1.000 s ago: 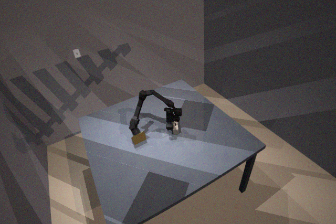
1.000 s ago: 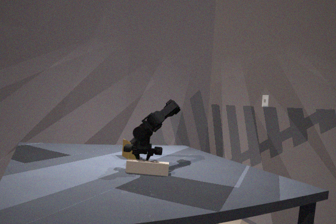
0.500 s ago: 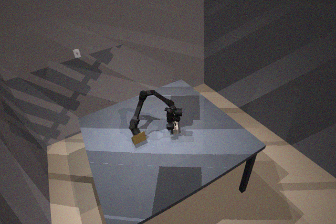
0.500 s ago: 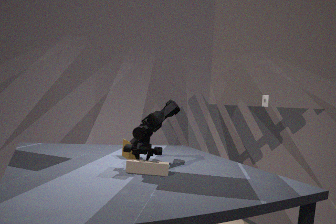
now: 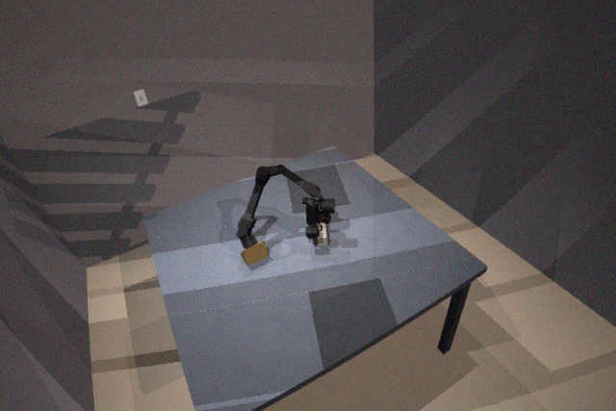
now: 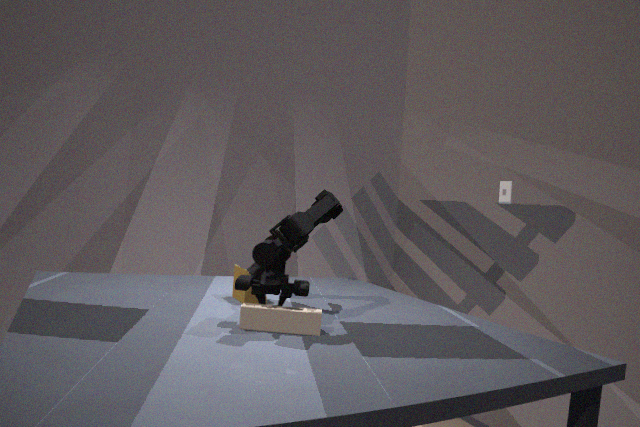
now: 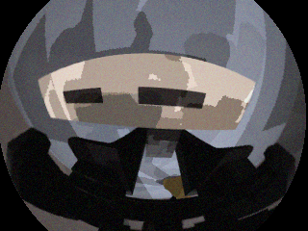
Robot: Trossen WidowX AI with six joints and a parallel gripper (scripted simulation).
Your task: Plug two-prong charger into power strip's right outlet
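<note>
The cream power strip (image 5: 322,241) (image 6: 281,320) (image 7: 120,72) lies on the blue-grey table. Its top shows two dark outlet recesses in the wrist view, a shorter left one (image 7: 84,95) and a longer right one (image 7: 171,97). My gripper (image 6: 272,302) (image 7: 161,126) points down at the strip and is shut on the charger. The charger (image 7: 161,143) shows as a small dark grey block between the fingertips, at the strip's near long edge in the wrist view. Its prongs are hidden, and I cannot tell whether it touches the strip. The top and exterior views do not show the charger clearly.
An ochre block (image 5: 255,253) (image 6: 240,288) (image 7: 173,186) stands by the arm's base. The table (image 5: 239,346) (image 6: 232,381) carries broad shadows and light bands. A small white plate (image 5: 141,98) (image 6: 505,191) is on the wall, well away from the arm.
</note>
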